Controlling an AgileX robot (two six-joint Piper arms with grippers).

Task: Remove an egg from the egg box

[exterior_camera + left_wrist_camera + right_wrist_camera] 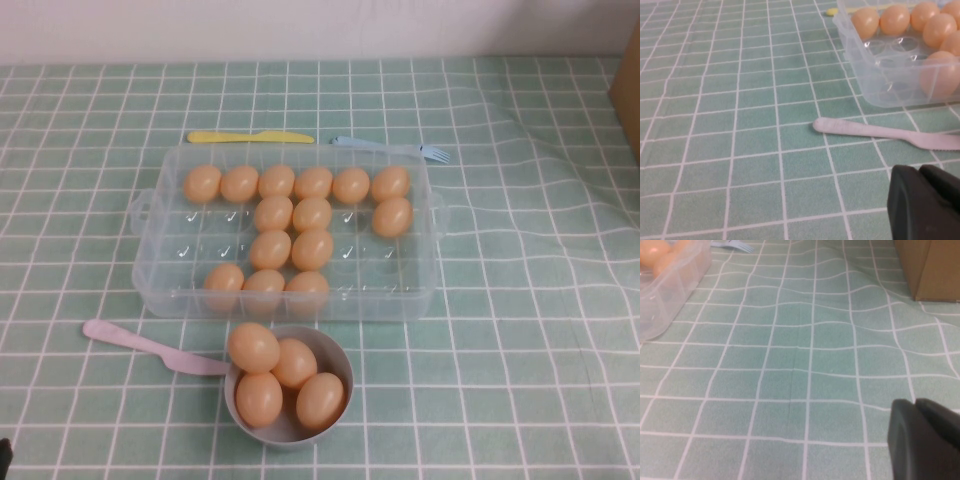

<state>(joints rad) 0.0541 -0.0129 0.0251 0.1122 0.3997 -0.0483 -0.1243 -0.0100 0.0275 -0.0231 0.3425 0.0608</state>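
The clear egg box [160, 262] stands in the middle of the table and holds several peach-orange eggs, such as one egg [312, 249] in a middle row. Its near corner with eggs shows in the left wrist view [875, 75], and a corner shows in the right wrist view [675, 280]. My left gripper [919, 170] is shut and empty, low over the cloth to the near left of the box. My right gripper [916, 403] is shut and empty, over bare cloth to the right of the box. Only a bit of my left gripper shows in the high view.
A grey-blue bowl [338, 356] with several eggs stands just in front of the box. A pink plastic knife [140, 345] lies to its left. A yellow knife [250, 137] and a blue fork [400, 148] lie behind the box. A cardboard box [628, 90] stands at the far right. The cloth is wrinkled on the right.
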